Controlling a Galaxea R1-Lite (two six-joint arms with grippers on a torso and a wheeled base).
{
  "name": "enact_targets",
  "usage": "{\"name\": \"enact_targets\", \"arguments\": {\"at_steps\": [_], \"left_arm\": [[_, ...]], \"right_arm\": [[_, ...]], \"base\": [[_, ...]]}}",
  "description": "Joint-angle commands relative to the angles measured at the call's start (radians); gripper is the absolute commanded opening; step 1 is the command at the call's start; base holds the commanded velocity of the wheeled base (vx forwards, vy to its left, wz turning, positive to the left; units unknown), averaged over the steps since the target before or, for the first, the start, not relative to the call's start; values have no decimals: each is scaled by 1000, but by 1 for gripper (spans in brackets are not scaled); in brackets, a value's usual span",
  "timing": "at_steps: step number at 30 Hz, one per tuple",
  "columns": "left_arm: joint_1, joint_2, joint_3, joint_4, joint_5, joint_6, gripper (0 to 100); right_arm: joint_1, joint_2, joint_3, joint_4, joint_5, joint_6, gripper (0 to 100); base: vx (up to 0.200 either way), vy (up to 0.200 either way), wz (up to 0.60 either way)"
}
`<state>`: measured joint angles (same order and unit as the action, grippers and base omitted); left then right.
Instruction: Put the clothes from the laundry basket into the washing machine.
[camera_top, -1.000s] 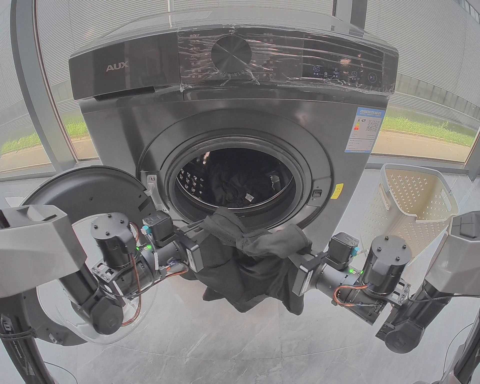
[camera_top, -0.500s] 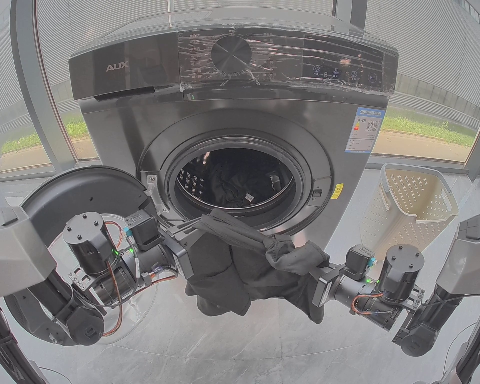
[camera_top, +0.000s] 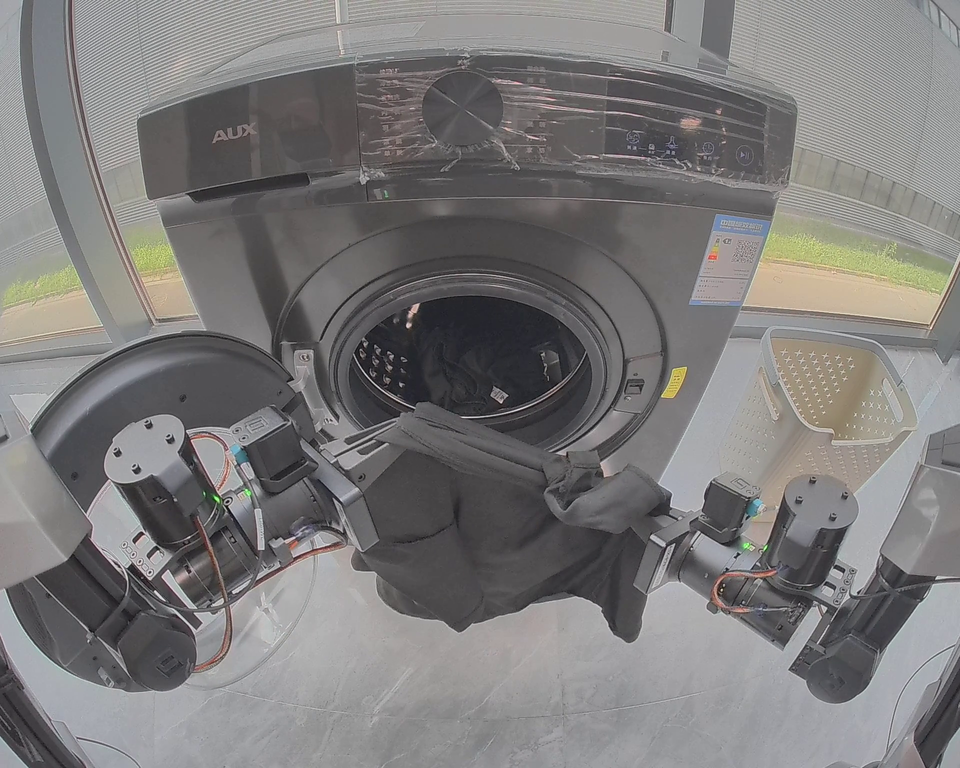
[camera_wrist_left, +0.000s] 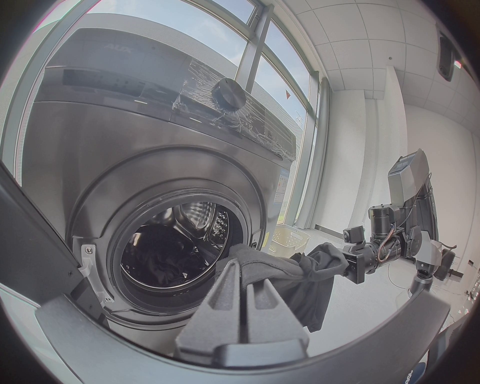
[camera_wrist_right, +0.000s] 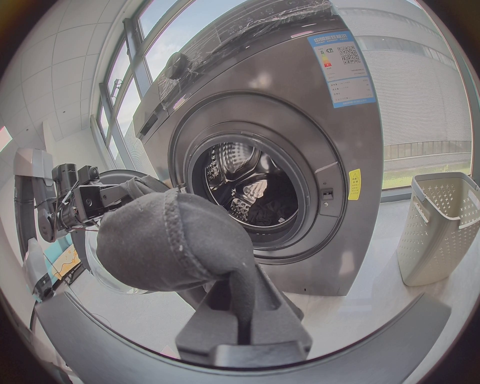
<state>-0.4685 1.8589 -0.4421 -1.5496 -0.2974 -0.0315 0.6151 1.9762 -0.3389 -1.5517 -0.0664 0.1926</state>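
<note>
head view: a dark garment (camera_top: 480, 530) hangs spread between the two arms, in the air just in front of the washer (camera_top: 460, 220) and below its open drum (camera_top: 470, 355). the left end effector (camera_top: 385, 437) is clamped on the garment's upper left corner. the right end effector (camera_top: 645, 525) is buried in a bunched fold at the other end. the top edge runs taut between them and the rest droops toward the floor (camera_top: 500, 690) without touching it. more dark clothes (camera_top: 480, 365) lie inside the drum. the door (camera_top: 150, 385) stands swung open on the left, and the basket (camera_top: 830, 410) sits on the floor to the washer's right.

left wrist view: the left end effector (camera_wrist_left: 241, 270) has its fingers pressed together on the cloth, which stretches away to the right end effector (camera_wrist_left: 350, 262) — the basket (camera_wrist_left: 287, 239) is behind it, beside the washer (camera_wrist_left: 150, 130).

right wrist view: the right end effector (camera_wrist_right: 245, 300) is closed on a thick roll of the garment (camera_wrist_right: 170, 240) that drapes over its fingers. the left end effector (camera_wrist_right: 112, 192) holds the far end by the door (camera_wrist_right: 115, 175). the basket (camera_wrist_right: 440, 225) stands upright, near the washer (camera_wrist_right: 300, 100).
</note>
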Motion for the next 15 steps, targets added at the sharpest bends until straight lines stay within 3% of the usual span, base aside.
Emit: {"name": "enact_targets", "arguments": {"at_steps": [1,12,15], "left_arm": [[-1,-27,0,-1,1,-2,0],[7,-53,2,-1,3,-4,0],[7,-58,6,-1,3,-2,0]], "right_arm": [[-28,3,-12,1,-3,-1,0],[-57,1,-55,1,-7,-2,0],[-57,1,-89,1,-35,-1,0]], "base": [[0,0,0],[0,0,0],[0,0,0]]}}
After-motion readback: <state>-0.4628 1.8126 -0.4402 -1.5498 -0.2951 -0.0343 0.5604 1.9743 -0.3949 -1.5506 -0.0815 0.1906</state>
